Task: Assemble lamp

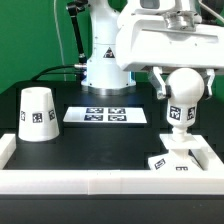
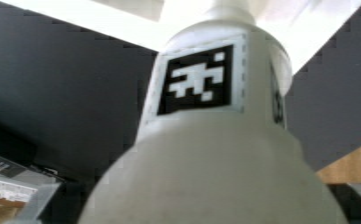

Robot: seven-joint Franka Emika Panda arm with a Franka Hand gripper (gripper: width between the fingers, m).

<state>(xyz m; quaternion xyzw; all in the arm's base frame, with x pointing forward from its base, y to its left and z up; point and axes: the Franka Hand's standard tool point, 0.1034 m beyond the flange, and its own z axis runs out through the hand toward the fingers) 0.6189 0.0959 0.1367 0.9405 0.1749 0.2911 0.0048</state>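
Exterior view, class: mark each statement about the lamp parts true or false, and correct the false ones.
1. The shade stands alone at the exterior view's left. True.
2. The bulb lies on the marker board. False: it stands upright in the gripper, over the base.
3. The marker board lies between shade and base. True.
4. The shade covers the bulb. False: they stand apart.
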